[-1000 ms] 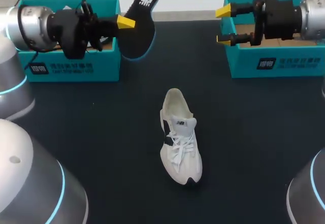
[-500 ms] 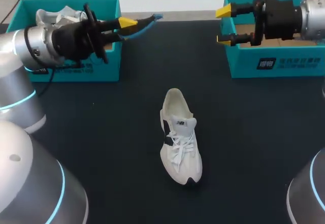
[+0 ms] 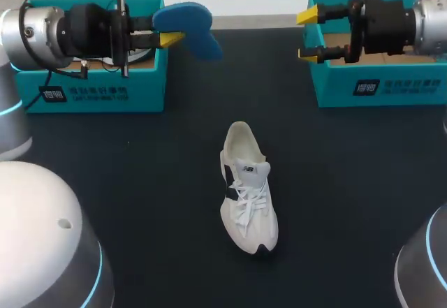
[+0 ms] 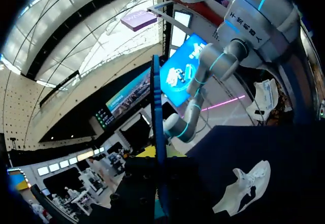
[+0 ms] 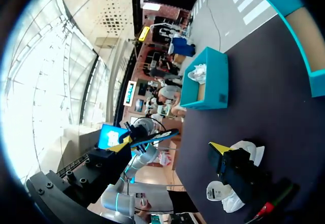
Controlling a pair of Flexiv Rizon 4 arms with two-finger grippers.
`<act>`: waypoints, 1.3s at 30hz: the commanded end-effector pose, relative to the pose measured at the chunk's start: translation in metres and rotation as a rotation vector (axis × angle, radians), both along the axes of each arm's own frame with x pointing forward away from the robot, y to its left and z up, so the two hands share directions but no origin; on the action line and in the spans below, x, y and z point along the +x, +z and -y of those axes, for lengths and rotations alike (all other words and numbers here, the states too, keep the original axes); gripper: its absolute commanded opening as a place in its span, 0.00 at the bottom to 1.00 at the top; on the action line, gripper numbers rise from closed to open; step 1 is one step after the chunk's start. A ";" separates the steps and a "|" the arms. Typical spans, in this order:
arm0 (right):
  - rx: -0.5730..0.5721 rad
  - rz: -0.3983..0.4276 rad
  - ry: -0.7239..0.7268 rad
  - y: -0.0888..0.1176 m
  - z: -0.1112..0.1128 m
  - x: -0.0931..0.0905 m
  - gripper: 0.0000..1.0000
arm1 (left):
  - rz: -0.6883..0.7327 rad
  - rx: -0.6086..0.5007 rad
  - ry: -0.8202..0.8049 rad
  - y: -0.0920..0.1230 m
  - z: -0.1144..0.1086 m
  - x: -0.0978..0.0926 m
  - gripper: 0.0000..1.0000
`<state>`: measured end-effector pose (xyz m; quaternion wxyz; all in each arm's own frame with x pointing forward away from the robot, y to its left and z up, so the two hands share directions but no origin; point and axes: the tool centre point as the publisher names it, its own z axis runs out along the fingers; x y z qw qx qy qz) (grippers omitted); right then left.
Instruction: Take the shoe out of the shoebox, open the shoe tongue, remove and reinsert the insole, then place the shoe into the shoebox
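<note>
Rolled over since a second ago, the insole (image 3: 187,23) now lies blue face up, pinched in my left gripper (image 3: 167,34), far behind-left of the shoe (image 3: 246,189). Light, floppy foam, I judge, so grip its side edge near the middle. My right gripper (image 3: 307,35) gapes empty, behind-right of the shoe.

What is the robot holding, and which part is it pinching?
The left gripper pinches the blue insole by its side edge, near the middle. The right gripper is open and holds nothing.

Table (image 3: 140,182): shoe (image 3: 248,196), left shoebox (image 3: 91,95), right shoebox (image 3: 391,84)
</note>
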<state>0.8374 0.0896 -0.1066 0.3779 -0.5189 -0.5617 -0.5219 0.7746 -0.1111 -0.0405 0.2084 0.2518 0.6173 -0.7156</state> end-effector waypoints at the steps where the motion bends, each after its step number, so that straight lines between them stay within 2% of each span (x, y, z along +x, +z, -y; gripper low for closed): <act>1: -0.001 0.000 -0.003 0.000 -0.001 -0.001 1.00 | -0.376 0.232 -0.305 0.002 -0.004 0.004 0.00; 14: -0.001 0.000 -0.003 0.000 -0.001 -0.001 1.00 | -0.376 0.232 -0.305 0.002 -0.004 0.004 0.00; 16: -0.001 0.000 -0.003 0.000 -0.001 -0.001 1.00 | -0.463 0.229 -0.317 -0.002 -0.007 0.003 0.00; 17: -0.001 0.000 -0.003 0.000 -0.001 -0.001 1.00 | -0.538 0.174 -0.320 -0.005 -0.009 0.004 0.00; 18: -0.001 0.000 -0.003 0.000 -0.001 -0.001 1.00 | -0.543 0.140 -0.321 -0.003 -0.010 0.002 0.00; 19: -0.001 0.000 -0.003 0.000 -0.001 -0.001 1.00 | -0.626 0.121 -0.303 -0.003 -0.012 0.002 0.00; 20: -0.001 0.000 -0.003 0.000 -0.001 -0.001 1.00 | -0.646 0.082 -0.304 -0.004 -0.013 0.001 0.00; 22: -0.001 0.000 -0.003 0.000 -0.001 -0.001 1.00 | -0.770 0.066 -0.285 -0.004 -0.013 -0.001 0.00; 23: -0.001 0.000 -0.003 0.000 -0.001 -0.001 1.00 | -0.779 0.038 -0.286 -0.004 -0.013 -0.004 0.00; 26: -0.001 0.000 -0.003 0.000 -0.001 -0.001 1.00 | -0.889 0.046 -0.257 -0.005 -0.009 -0.009 0.00; 27: -0.001 0.000 -0.003 0.000 -0.001 -0.001 1.00 | -0.939 0.093 -0.247 -0.006 -0.009 -0.009 0.00; 28: -0.001 0.000 -0.003 0.000 -0.001 -0.001 1.00 | -0.959 0.078 -0.254 -0.007 -0.009 -0.009 0.00; 35: -0.001 0.000 -0.003 0.000 -0.001 -0.001 1.00 | -1.218 0.254 -0.208 -0.009 -0.010 -0.009 0.00; 39: -0.001 0.000 -0.003 0.000 -0.001 -0.001 1.00 | -1.320 0.300 -0.171 -0.014 -0.010 -0.009 0.00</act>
